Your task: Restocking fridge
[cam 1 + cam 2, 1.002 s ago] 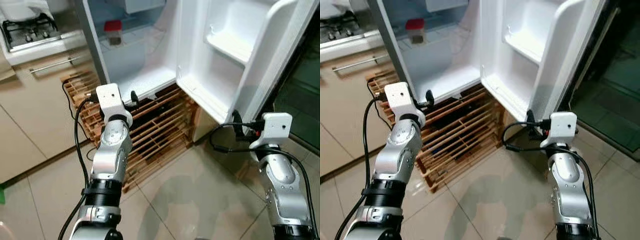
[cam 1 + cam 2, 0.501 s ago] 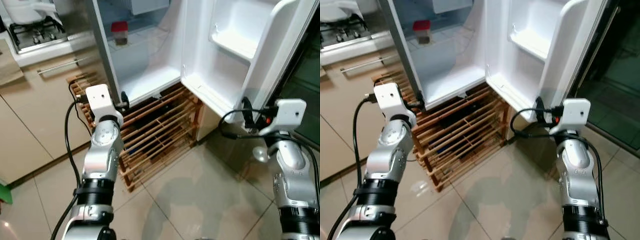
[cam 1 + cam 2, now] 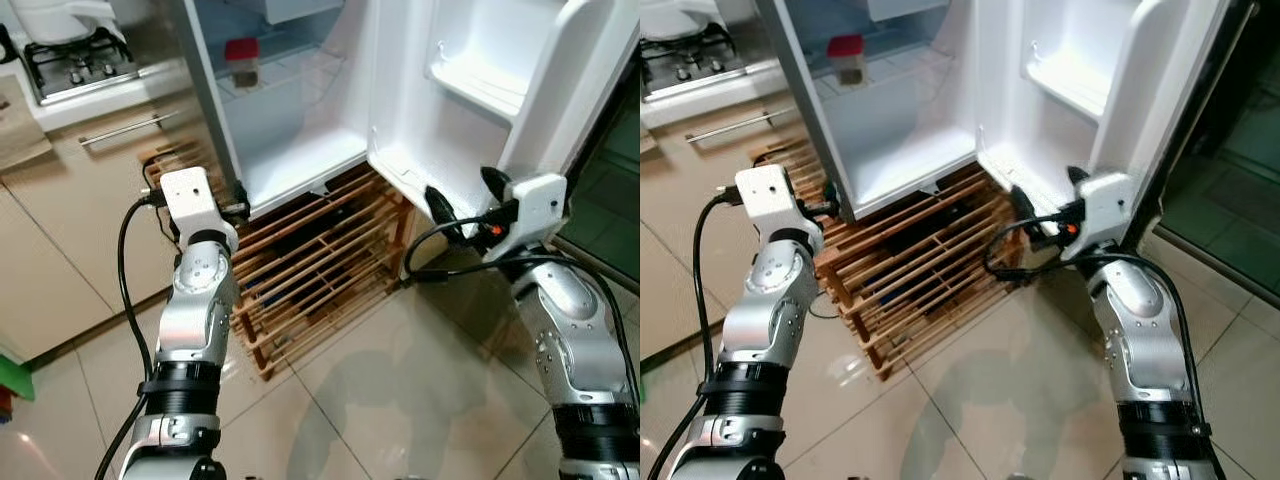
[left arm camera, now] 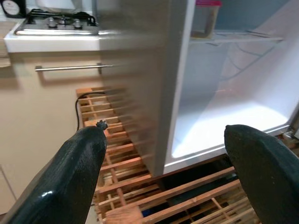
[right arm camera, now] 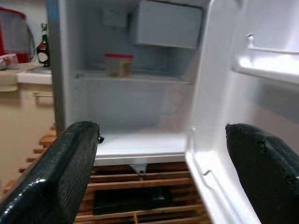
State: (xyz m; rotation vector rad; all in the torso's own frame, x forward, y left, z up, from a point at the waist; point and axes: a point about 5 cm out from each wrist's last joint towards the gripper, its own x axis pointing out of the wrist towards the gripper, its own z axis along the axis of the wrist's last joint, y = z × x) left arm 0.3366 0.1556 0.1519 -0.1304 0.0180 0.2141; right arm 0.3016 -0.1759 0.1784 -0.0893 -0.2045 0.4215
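Note:
The fridge [image 3: 300,165] stands open, its white inside nearly bare. A jar with a red lid [image 3: 241,62] sits alone on the glass shelf. The open door [image 3: 480,90] swings out to the right with bare door shelves. My left gripper [image 4: 168,135] is open and holds nothing; it hovers by the fridge's grey left edge, low down, pointing at the bottom compartment. My right gripper [image 3: 465,195] is also open with nothing in it, in front of the door's lower corner, and faces into the fridge, where the jar [image 5: 118,64] shows between its fingers.
A wooden slatted rack [image 3: 320,260] lies under and before the fridge. Left of it are beige cabinets [image 3: 60,220] with a bar handle [image 3: 130,128] and a gas stove [image 3: 75,60]. A dark glass door [image 3: 610,180] is at far right. Tiled floor lies near me.
The right arm has lifted and swung its gripper left, toward the fridge opening. The left gripper has shifted slightly left to the fridge's edge. The view has also moved a little.

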